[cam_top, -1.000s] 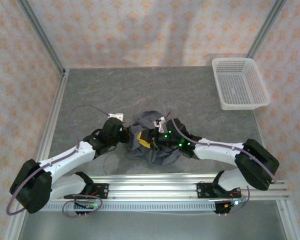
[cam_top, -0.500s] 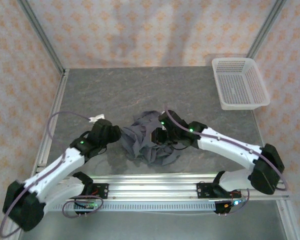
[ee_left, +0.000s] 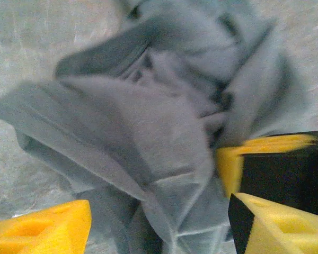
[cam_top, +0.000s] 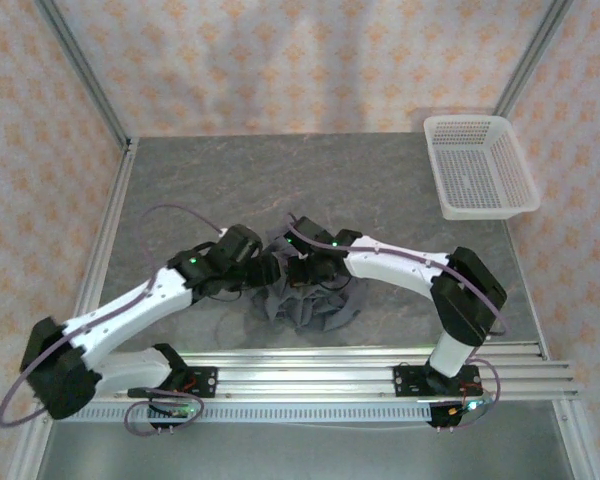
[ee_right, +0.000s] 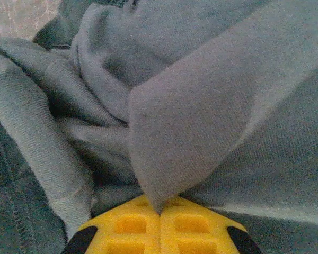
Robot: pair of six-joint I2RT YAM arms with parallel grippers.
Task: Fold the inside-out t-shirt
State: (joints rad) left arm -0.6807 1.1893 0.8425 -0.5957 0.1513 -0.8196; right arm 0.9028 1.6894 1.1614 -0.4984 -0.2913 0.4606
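Grey marbled table, peach patterned walls on 3 sides, and a white mesh basket off at 2 o'clock, well apart from the work. The inside-out t-shirt lies as a crumpled slate-grey heap just toward 6 o'clock from the table's middle, with both arms reaching into it.

Within the last second the 2 arms have traded roles. The left gripper, which was pinched together at the heap's 9 o'clock edge, let go, drew back toward 9 o'clock, and has now returned to the cloth. Its wrist view shows the left gripper with its yellow pads spread wide, cloth bunched between them but not clamped. The right gripper, loosely parted a moment ago, has closed. In its own view the right gripper has its pads pressed together on the tip of a grey fold.

My reading: this is a regrasp. No flat panel or sleeve is laid out, so the folding itself has not begun. The shirt needs spreading first.
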